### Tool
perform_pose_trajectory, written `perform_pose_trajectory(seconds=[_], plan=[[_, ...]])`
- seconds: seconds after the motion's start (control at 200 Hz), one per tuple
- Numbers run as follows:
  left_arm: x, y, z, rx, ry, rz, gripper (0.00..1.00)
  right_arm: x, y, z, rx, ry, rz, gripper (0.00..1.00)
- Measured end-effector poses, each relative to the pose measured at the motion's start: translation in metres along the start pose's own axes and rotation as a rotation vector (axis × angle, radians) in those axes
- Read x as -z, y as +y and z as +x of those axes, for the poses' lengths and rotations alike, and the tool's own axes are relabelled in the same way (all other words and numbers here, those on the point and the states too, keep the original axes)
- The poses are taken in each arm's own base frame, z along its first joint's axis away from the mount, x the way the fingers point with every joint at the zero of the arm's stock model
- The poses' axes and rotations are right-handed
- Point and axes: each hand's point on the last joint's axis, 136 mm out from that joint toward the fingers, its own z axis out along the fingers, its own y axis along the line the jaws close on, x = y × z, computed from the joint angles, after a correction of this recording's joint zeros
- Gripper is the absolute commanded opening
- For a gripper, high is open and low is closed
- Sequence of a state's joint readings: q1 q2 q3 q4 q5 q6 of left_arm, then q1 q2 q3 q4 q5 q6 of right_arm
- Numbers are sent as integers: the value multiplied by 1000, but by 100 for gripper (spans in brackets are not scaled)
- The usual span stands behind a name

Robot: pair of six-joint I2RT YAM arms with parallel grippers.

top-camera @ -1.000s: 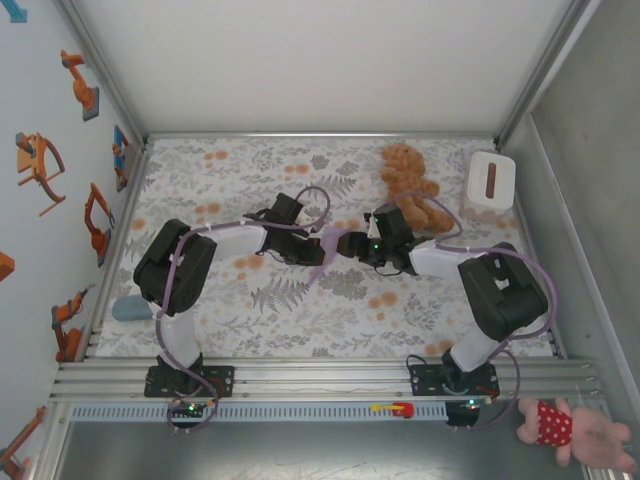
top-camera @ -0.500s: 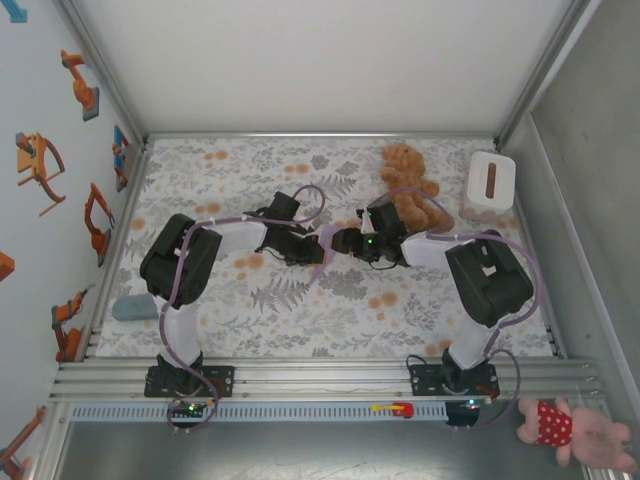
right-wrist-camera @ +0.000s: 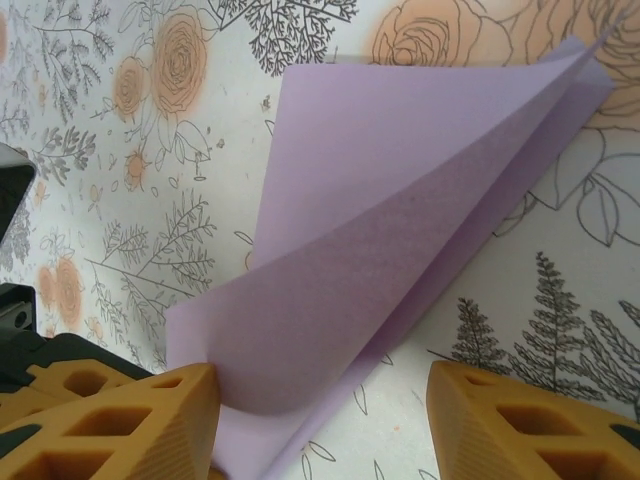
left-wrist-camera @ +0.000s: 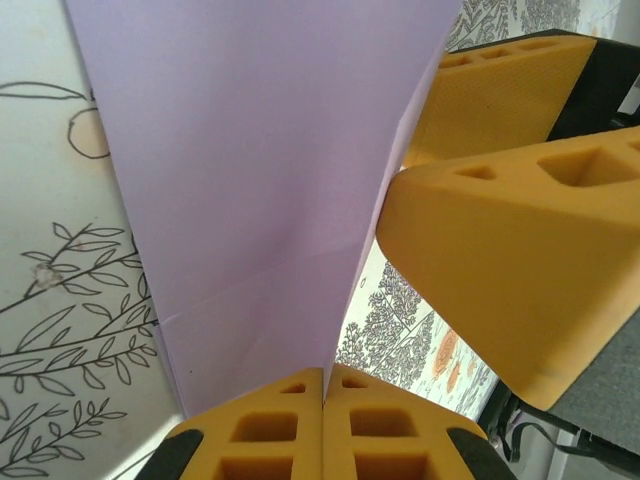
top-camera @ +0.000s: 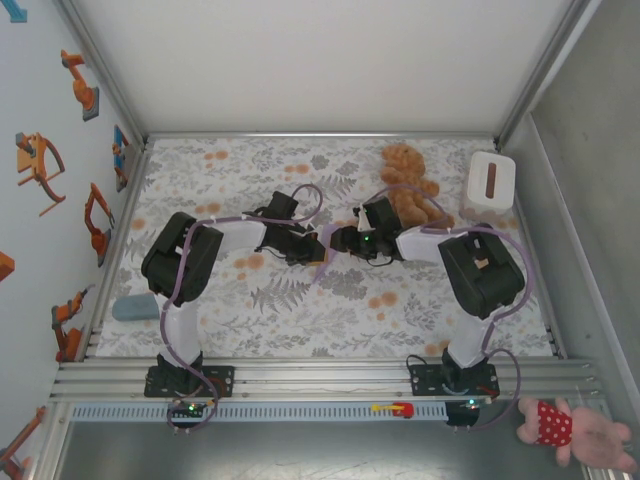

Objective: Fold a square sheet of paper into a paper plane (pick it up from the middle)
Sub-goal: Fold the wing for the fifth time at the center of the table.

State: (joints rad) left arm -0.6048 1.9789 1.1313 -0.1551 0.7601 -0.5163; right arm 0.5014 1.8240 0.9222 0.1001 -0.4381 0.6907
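The square sheet of paper (top-camera: 326,246) is lavender and bent over into a loose fold, raised off the floral mat at mid-table. My left gripper (top-camera: 311,246) is shut on one edge of the sheet (left-wrist-camera: 250,150), and its yellow fingertips (left-wrist-camera: 290,395) meet on the paper. My right gripper (top-camera: 344,240) faces it from the right, open. In the right wrist view the curled sheet (right-wrist-camera: 400,200) lies between that gripper's (right-wrist-camera: 320,420) fingers, and its lower curl touches the left finger (right-wrist-camera: 120,420). The other finger (right-wrist-camera: 530,420) stands apart from it.
A brown teddy bear (top-camera: 408,185) lies just behind the right arm, and a white box (top-camera: 491,180) stands at the back right. A blue-grey object (top-camera: 130,307) sits at the mat's left edge. Metal frame rails run along the front.
The right gripper has slid left toward the left gripper and the paper, and its jaws have narrowed a little. The left gripper has kept its hold.
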Motion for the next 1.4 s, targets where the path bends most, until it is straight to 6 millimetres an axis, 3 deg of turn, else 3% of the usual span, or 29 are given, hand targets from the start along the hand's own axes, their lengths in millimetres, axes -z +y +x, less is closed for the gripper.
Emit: perform_pose_trajectory(seconds=[0.346,0.786,1.402], plan=[[-3,7,2,19,5,-5,9,-4,-6,-2,-21,24,50,49],[-5,13,8,28,14,-10,20,-9,-7,-2,-42,61,147,50],[16,5,15,6,-64,-46,38,-11,-8,-2,-57,91,199,51]])
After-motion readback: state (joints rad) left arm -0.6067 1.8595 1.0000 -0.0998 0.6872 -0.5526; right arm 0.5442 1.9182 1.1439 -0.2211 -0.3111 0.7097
